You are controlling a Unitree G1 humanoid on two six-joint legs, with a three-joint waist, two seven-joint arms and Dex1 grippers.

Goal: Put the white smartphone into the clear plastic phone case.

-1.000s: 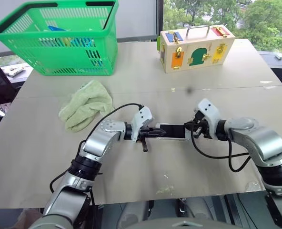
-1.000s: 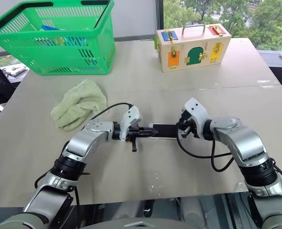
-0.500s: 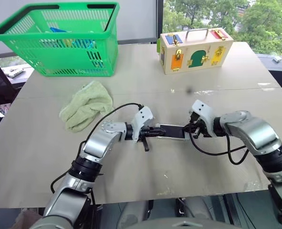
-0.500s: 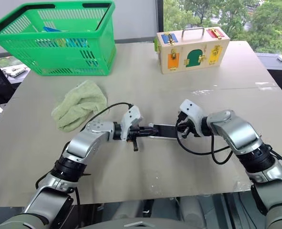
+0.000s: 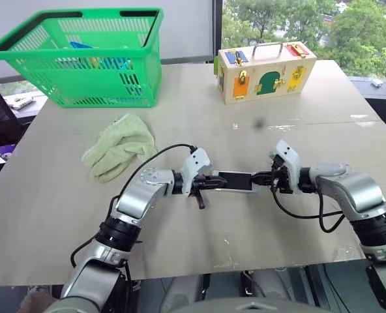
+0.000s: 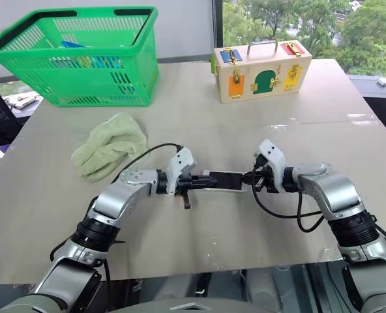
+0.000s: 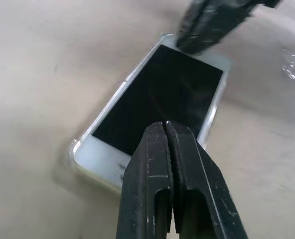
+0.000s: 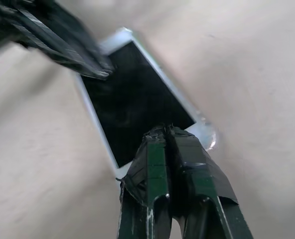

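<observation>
I see the phone [image 5: 235, 181] lying flat, screen up, on the table [image 5: 245, 124], directly between my two grippers. The left gripper [image 5: 214, 183] has its fingers pressed together with nothing between them, and its tips sit over the phone's near end; in the left wrist view the closed fingers [image 7: 168, 164] lie above the white bezel. The right gripper [image 5: 263, 177] is clenched too, empty, its tips at the phone's opposite end. The case [image 7: 76, 149] shows as a glossy clear rim hugging the phone's edge and corner, so the phone seems to sit in it, though I cannot tell how fully. Beyond the left gripper lie a cloth [image 5: 118, 146] and, farther off, a green basket [image 5: 82, 55]. Beyond the right gripper stands a wooden latch box [image 5: 266, 70].
</observation>
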